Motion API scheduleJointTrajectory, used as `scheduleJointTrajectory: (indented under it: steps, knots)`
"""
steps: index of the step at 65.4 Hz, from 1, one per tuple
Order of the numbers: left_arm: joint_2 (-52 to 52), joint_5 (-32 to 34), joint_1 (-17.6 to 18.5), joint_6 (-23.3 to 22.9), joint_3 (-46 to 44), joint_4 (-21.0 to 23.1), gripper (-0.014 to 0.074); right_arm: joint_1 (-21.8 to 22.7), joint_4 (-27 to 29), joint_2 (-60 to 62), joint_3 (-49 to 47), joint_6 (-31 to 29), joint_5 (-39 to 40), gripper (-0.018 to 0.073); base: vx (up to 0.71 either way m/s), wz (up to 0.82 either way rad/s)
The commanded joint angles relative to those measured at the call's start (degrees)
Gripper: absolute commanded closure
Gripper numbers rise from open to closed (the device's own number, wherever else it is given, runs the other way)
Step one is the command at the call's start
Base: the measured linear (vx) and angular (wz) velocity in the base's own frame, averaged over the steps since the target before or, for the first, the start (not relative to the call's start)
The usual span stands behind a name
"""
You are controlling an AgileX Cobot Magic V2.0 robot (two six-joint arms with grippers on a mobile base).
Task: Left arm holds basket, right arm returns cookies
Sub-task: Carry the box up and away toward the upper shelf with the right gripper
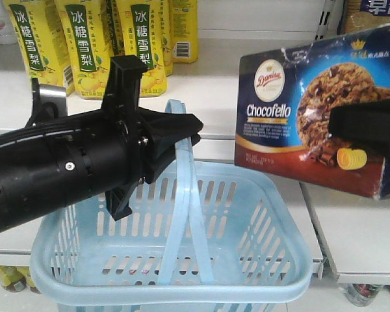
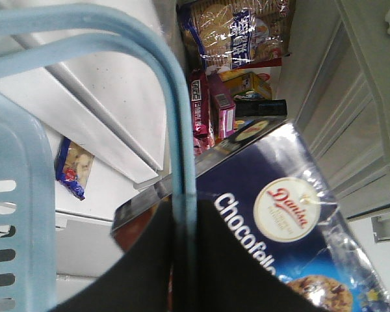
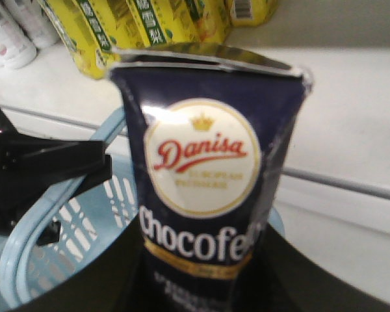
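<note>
The light blue basket (image 1: 260, 260) hangs in front of the shelves by its arched handle (image 1: 185, 169). My left gripper (image 1: 192, 130) is shut on the top of that handle; in the left wrist view the handle (image 2: 179, 162) runs down between the black fingers of the left gripper (image 2: 185, 260). The cookies (image 1: 299, 110), a navy "Chocofello" box, float to the right of the basket above the white shelf. My right gripper (image 1: 361, 127) is shut on the box's right part. The right wrist view shows the cookies (image 3: 205, 162) upright in the right gripper (image 3: 195, 286). The basket's inside looks empty.
Yellow drink cartons (image 1: 84, 45) stand at the back of the white shelf (image 1: 221, 84). A lower shelf board (image 1: 364, 240) juts out at the right. Beyond the basket handle lie snack packets (image 2: 237, 29) and small boxes (image 2: 221, 110).
</note>
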State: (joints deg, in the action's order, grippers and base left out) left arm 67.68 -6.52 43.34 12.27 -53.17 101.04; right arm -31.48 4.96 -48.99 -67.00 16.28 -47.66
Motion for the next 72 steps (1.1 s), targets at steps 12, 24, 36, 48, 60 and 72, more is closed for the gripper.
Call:
scheduleJointTrajectory:
  steps: [12,24,36,48,60,72]
  knots:
    - [-1.7,1.4,-0.3,1.8,-2.5,0.9,0.0599,0.1,-14.5,0.7,-1.8,2.9,15.8,0.0565,0.00,0.00]
    - [-1.7,1.4,-0.3,1.8,-2.5,0.9,0.0599,0.1,-27.4,-1.0,-1.8,11.1,18.7,0.0565,0.00,0.00]
    - [-1.7,1.4,-0.3,1.8,-2.5,0.9,0.0599,0.1,-36.0,-4.7,-1.6,15.9,19.9,0.0565,0.00,0.00]
    - [-1.7,1.4,-0.3,1.8,-2.5,0.9,0.0599,0.2,-41.8,-9.5,-1.6,21.5,23.6,0.0565,0.00,0.00]
    - [-1.7,1.4,-0.3,1.8,-2.5,0.9,0.0599,4.1,-48.2,-14.0,-1.6,29.4,24.6,0.0565,0.00,0.00]
    - [-1.7,1.4,-0.3,1.8,-2.5,0.9,0.0599,7.6,-53.0,-17.9,-1.6,35.7,28.2,0.0565,0.00,0.00]
